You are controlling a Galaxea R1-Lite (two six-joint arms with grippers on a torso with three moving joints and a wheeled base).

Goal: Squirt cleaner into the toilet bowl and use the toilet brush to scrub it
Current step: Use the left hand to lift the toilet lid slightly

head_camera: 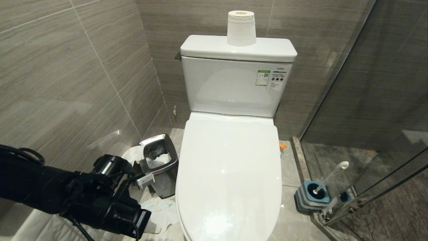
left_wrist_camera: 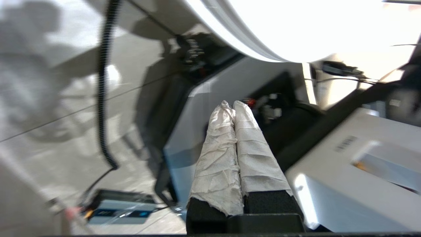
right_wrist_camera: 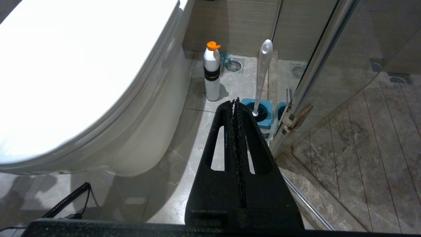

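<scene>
The white toilet (head_camera: 234, 87) stands in the middle with its lid (head_camera: 230, 174) down, so the toilet bowl is hidden. To the toilet's right, by the glass door, the toilet brush (head_camera: 331, 177) (right_wrist_camera: 263, 72) leans in its blue-topped holder (head_camera: 312, 197) (right_wrist_camera: 263, 112), bristles hidden inside. A white bottle with an orange cap (right_wrist_camera: 212, 72), seemingly the cleaner, stands on the floor between toilet and holder. My left arm (head_camera: 100, 197) hangs low, left of the toilet. The left gripper (left_wrist_camera: 232, 104) is shut and empty, its fingers (left_wrist_camera: 217, 154) wrapped in white paper. The right gripper (right_wrist_camera: 235, 100) is shut and empty, above the floor short of the holder.
A steel waste bin (head_camera: 158, 160) with paper in it stands left of the toilet, with crumpled tissue (head_camera: 160, 211) on the floor beside it. A paper roll (head_camera: 240, 28) sits on the tank. The glass shower door (head_camera: 367, 117) (right_wrist_camera: 329, 49) closes off the right. Tiled walls stand close behind and left.
</scene>
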